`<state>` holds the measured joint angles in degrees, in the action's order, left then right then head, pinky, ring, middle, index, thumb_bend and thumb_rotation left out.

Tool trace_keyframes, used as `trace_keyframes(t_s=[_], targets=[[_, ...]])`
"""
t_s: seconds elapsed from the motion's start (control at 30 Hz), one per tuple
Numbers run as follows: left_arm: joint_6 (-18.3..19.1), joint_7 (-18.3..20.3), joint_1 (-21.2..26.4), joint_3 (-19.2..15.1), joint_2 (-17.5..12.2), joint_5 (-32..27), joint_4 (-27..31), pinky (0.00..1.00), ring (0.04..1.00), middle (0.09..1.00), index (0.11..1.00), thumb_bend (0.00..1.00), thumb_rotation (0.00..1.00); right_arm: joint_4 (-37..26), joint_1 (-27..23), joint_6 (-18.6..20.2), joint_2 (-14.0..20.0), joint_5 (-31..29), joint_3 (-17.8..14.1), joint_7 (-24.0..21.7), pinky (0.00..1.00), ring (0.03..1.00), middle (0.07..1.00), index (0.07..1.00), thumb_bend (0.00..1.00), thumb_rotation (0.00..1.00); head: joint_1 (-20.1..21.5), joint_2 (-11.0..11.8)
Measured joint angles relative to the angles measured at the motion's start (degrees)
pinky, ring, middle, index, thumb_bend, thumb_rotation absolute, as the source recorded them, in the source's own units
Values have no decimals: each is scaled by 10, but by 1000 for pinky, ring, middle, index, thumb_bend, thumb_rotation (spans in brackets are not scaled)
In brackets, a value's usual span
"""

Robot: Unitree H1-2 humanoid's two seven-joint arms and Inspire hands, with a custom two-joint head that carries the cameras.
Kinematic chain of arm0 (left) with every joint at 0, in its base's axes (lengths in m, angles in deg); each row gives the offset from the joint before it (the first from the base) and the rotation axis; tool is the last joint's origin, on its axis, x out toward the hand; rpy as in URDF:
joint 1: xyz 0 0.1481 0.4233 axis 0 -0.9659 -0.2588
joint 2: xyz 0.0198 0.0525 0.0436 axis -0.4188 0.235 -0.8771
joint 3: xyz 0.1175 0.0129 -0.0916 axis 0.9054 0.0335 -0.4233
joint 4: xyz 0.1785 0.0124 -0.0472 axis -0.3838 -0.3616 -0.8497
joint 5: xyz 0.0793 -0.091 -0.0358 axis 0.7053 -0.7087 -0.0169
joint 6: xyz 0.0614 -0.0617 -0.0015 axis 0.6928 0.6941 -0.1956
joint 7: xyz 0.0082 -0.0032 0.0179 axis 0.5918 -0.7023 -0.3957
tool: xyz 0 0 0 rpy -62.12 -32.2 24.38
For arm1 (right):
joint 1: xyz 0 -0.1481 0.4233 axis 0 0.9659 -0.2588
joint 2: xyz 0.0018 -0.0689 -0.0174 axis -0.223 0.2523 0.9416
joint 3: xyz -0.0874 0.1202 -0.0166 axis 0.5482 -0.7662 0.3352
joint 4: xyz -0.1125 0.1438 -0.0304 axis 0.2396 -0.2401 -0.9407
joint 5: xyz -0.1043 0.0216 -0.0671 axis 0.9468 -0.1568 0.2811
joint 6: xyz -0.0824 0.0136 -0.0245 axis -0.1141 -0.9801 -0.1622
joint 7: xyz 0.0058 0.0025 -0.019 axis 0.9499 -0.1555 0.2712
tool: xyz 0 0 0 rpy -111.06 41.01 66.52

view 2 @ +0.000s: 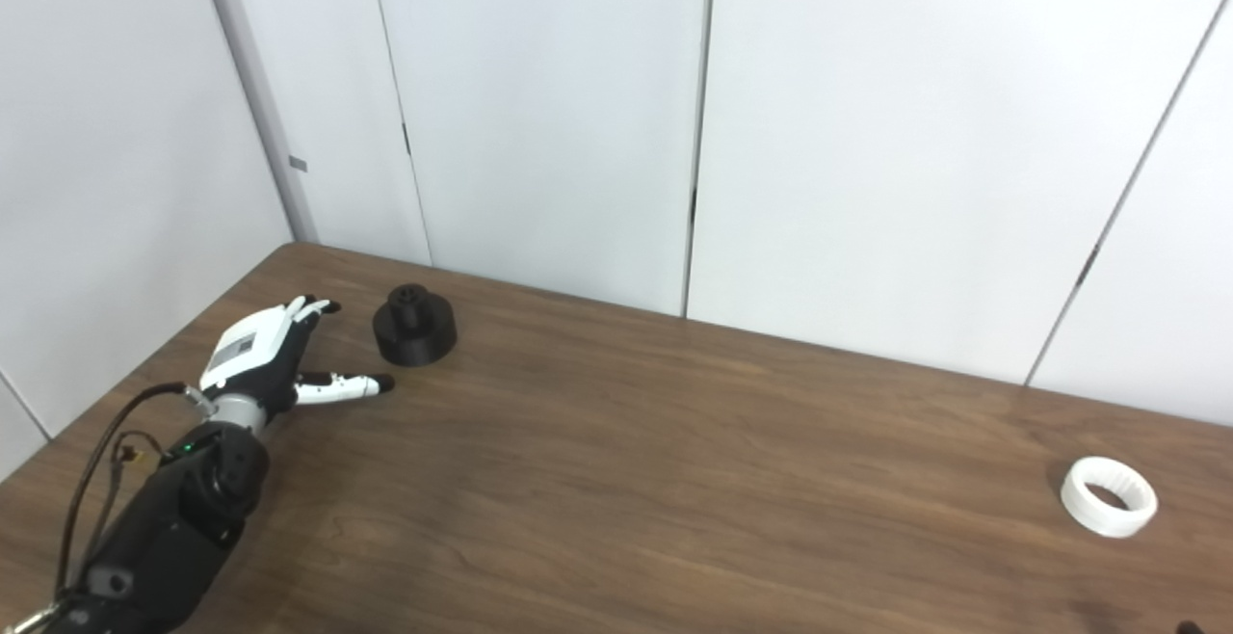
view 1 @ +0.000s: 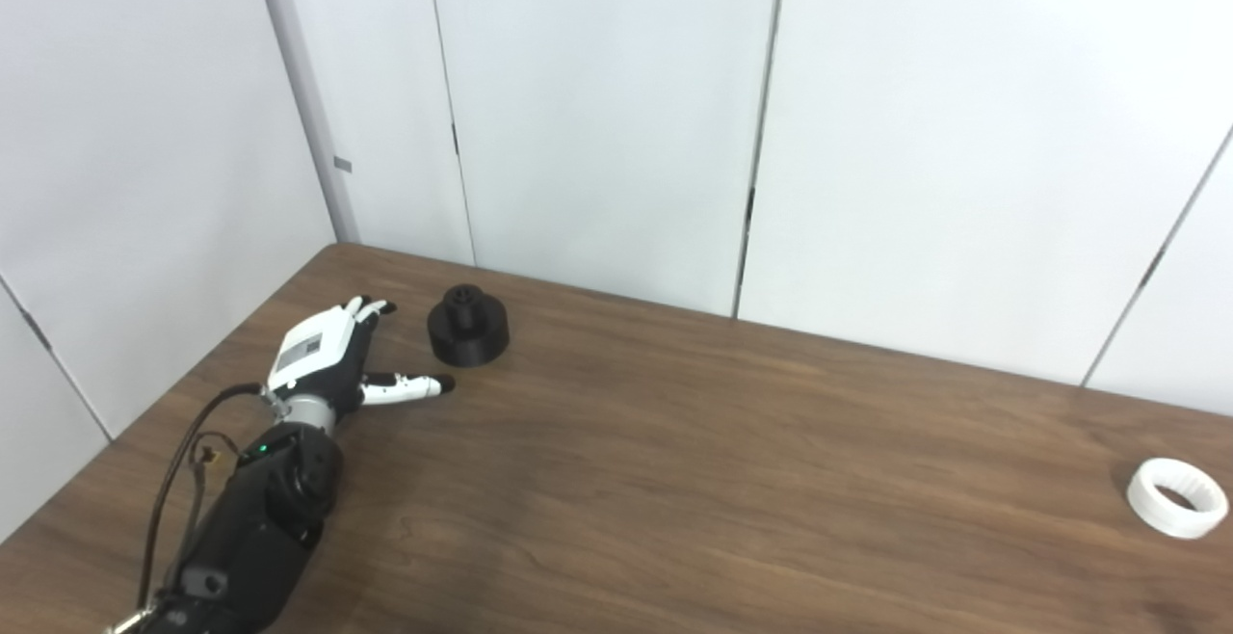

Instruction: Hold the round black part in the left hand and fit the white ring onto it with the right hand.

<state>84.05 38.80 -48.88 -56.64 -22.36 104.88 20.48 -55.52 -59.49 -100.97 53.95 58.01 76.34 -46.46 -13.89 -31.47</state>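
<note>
- Left eye view, left hand [view 1: 323, 359]: released, holding nothing. Fingers are spread and extended toward the far edge of the table [view 1: 674, 480]; the thumb [view 1: 409, 387] points sideways to the right. The hand sits low over the table near its far-left corner; it does not touch the surface.
- Left arm [view 1: 255, 518]: enters from the bottom-left edge and runs diagonally up and to the right, with the back of the hand facing upward.
- Round black part [view 1: 467, 328]: stands upright on the table just beside the hand, to its right and slightly farther from the robot. It lies just outside the open span between the fingertips and the thumb tip, apart from both. Its axis is vertical: a wide disc base with a narrower boss on top.
- Governing relation: the part lies to the right of and slightly ahead of the open left hand, so a short advance in that direction should bring the fingers around the base. The left hand is by far the nearer one.
- White ring [view 1: 1177, 497]: lies flat on the table near the right edge, well apart from the black part and untouched.
- Right hand: not in view in the left eye view. A dark speck at the bottom-right corner of the right eye view cannot be identified.
- Task status: judged to be at the approach step; nothing is grasped yet.
</note>
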Motion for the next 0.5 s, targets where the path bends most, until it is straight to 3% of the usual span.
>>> trace_keyframes(t_s=[0.5], targets=[[-12,5,46,43,-9,-1,-75,1000,1000,1000,902,1000,606,0,0,-3,-1,9,2,1,1000,1000,976,945,740,1000,8,5]])
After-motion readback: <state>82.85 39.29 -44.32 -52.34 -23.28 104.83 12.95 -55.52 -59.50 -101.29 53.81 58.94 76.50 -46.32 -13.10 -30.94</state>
